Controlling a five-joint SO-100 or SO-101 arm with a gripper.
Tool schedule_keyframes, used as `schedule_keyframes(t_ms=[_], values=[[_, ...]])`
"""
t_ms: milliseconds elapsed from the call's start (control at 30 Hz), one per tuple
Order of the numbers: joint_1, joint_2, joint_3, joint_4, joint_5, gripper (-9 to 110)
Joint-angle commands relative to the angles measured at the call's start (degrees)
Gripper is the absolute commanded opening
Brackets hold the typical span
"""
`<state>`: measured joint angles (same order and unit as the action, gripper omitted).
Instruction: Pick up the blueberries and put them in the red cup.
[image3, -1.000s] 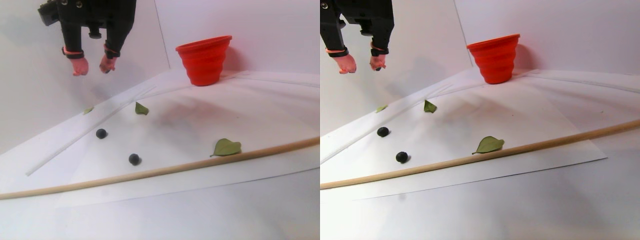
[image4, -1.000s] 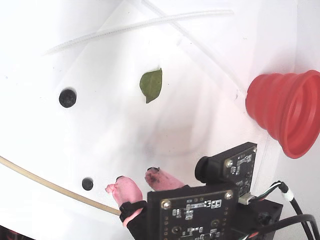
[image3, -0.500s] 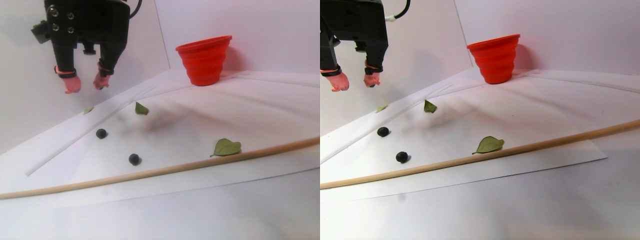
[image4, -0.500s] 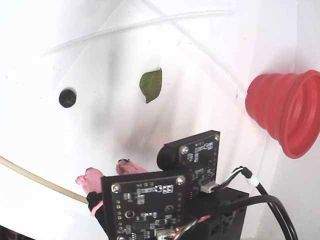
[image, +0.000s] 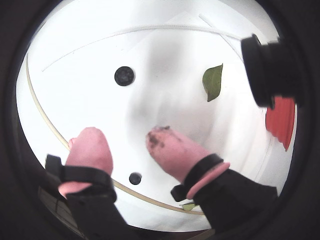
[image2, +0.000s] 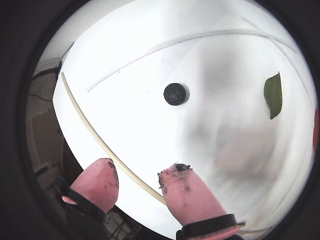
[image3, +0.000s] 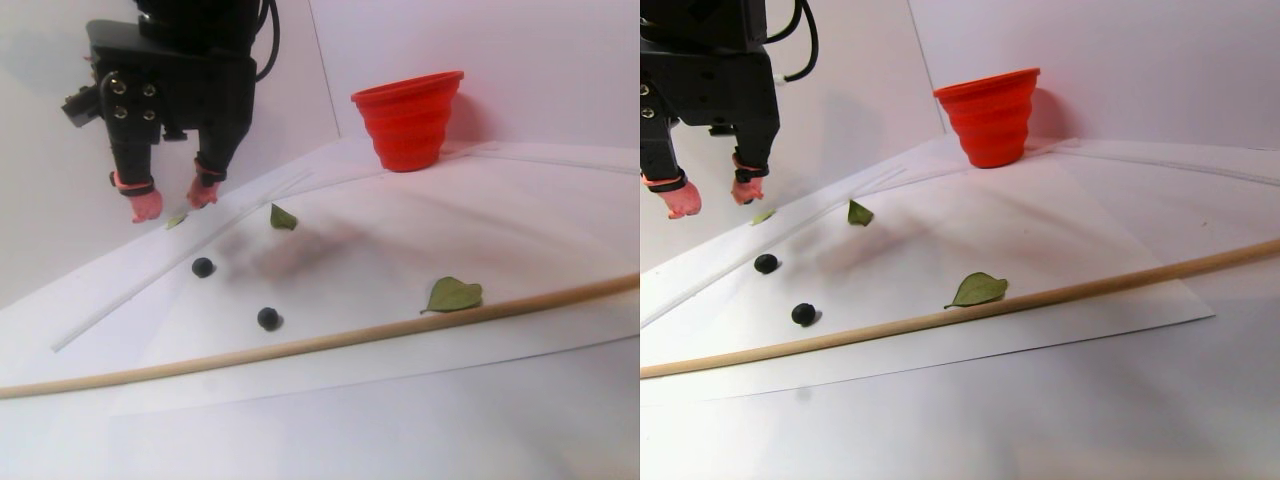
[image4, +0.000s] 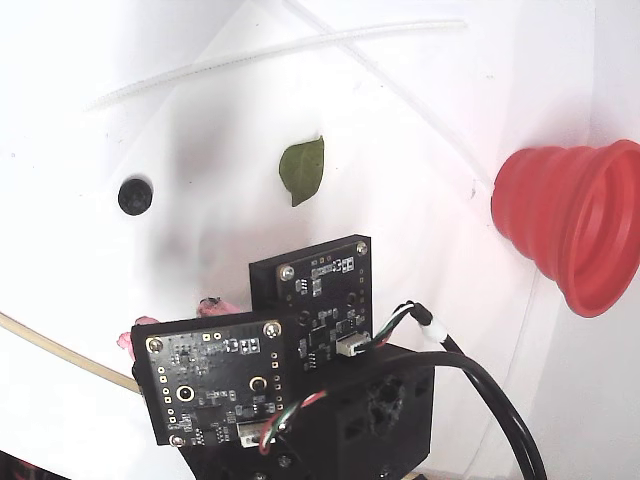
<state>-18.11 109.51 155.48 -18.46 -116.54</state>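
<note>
Gripper (image: 122, 145) hung wide open, empty. Small berry (image: 135, 178) lay below between the fingers, against the stick (image: 47, 122); might have rolled away if nudged.

Makeshift lab bench: white paper sheets (image3: 420, 250), bare circuit boards (image4: 210, 375).

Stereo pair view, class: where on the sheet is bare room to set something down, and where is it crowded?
Bare: the stretch between the red cup, the large leaf and the wooden rod. Crowded: left, where two blueberries, a small leaf and the open gripper cluster.
</note>
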Motion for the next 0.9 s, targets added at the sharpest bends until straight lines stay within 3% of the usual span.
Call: schedule_keyframes(t_ms=[0,433,867], values=[[-1.1,-0.8,-1.9,-2.8,-1.2,17],[-1.7,-14.8,-5.0,-17.3,-4.0,18],[-0.8,-22.1,-8.6,-21.6,-5.4,19]])
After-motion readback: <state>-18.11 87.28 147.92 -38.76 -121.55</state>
